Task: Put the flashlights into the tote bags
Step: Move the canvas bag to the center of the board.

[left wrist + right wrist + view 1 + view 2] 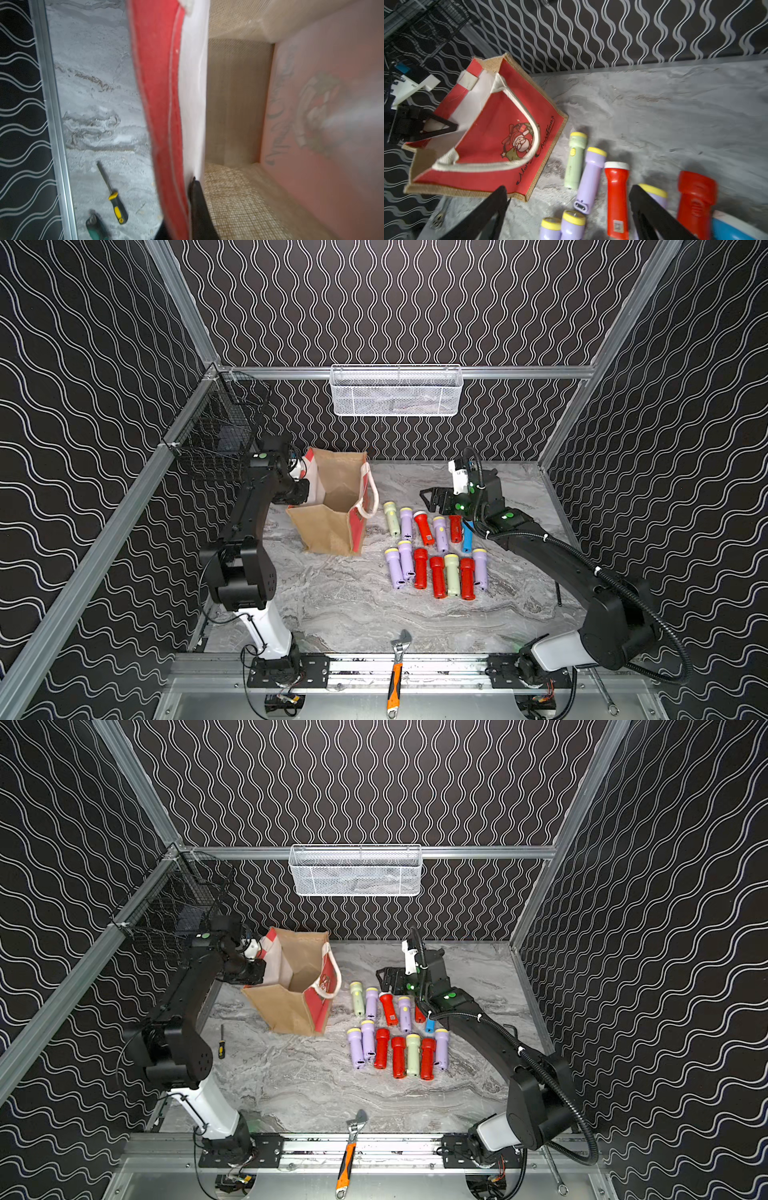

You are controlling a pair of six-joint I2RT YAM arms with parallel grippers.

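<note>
Boxy tan jute tote bag (328,526), likely soft and floppy, stands centre-left, its rim pinched by the left gripper (302,491); red, lilac and green plastic flashlights (420,568), probably light and slick, lie just right beside the spread right gripper (432,498), best gripped across the barrel

From my remote station, the tote bag (328,531) reads as coarse, rough-woven tan jute, its red panels (483,135) a smoother printed cloth and its handle (536,137) soft white rope. The flashlights (420,568) are smooth moulded plastic with a faint sheen. The table (353,605) I work over looks like matt grey marble. The wrench (397,659) shows bare metal above an orange rubbery grip.
</note>
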